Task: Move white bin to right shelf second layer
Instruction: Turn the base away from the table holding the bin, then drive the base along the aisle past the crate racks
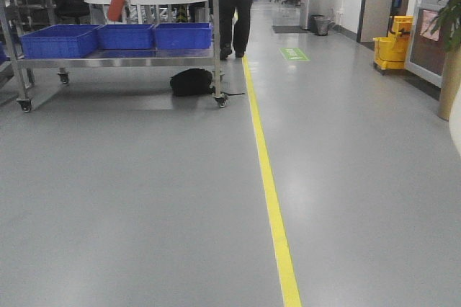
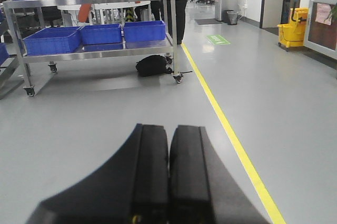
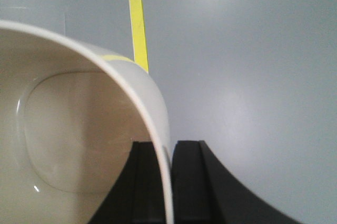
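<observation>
Right claw (image 3: 171, 179) clenched on the wall of the white bin (image 3: 68, 145), rim pinched between the jaws; bin's body lies left in the wrist view, above grey floor (image 3: 253, 77) and yellow line (image 3: 136, 19); left claw (image 2: 168, 171) closed, empty; roller shelf ahead in the front and left wrist views.

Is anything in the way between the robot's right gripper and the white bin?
No. The right gripper is shut on the white bin, with its fingers on either side of the wall and nothing else between. The path to the shelf the bin must go to cannot be judged from these views.
</observation>
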Robot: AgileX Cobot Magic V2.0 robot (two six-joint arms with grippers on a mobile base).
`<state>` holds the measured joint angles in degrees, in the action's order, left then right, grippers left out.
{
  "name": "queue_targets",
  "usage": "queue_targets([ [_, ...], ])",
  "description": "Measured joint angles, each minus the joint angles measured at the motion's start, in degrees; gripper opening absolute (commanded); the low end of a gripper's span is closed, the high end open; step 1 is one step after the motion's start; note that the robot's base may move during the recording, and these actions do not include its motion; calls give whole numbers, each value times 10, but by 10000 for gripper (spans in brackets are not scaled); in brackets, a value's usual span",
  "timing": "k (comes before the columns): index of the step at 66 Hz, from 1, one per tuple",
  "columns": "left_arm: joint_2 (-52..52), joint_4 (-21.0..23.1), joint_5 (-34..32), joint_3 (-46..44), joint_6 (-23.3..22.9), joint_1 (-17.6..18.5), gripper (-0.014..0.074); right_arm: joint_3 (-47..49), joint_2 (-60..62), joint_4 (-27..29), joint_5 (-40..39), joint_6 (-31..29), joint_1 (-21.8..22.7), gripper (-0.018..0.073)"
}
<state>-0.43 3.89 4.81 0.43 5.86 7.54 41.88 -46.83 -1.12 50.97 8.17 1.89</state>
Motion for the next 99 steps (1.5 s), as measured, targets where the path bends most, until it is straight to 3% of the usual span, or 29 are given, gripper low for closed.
queue_targets([
  [99,0,0,0,0,0,0,85,0,0,0,0,0,0,49],
])
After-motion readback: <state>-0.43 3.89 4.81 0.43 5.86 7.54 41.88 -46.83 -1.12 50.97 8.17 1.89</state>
